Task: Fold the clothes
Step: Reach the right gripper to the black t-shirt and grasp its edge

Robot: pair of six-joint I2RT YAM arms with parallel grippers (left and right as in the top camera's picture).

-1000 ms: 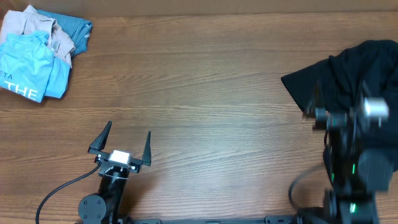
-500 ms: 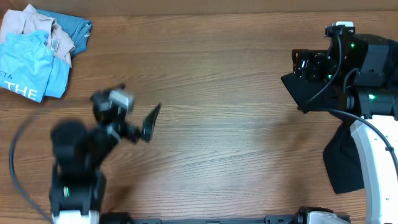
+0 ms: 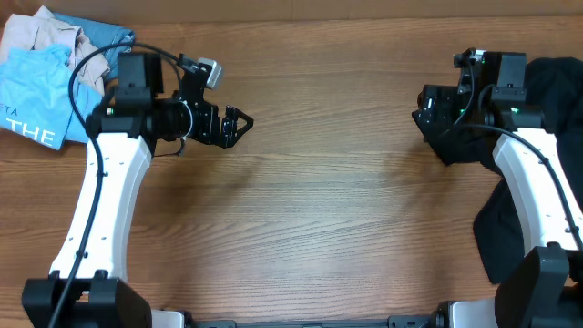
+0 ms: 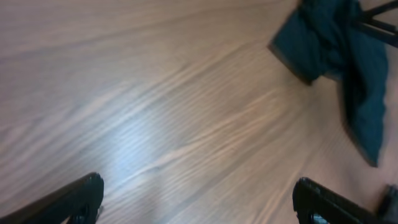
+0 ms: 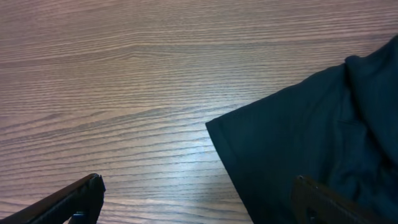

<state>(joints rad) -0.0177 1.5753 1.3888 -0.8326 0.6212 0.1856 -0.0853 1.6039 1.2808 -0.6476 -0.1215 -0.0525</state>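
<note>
Evidently early: black T-shirt point(image 3: 557, 87) lies crumpled, unfolded; right claw point(image 3: 426, 113) at its edge and left claw point(image 3: 239, 123) gape empty.

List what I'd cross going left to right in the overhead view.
The pile of clothes → left gripper → bare wooden table → black T-shirt.

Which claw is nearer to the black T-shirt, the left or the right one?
Right. The right claw is above a corner of the black T-shirt; the left claw is far away, across the table.
</note>
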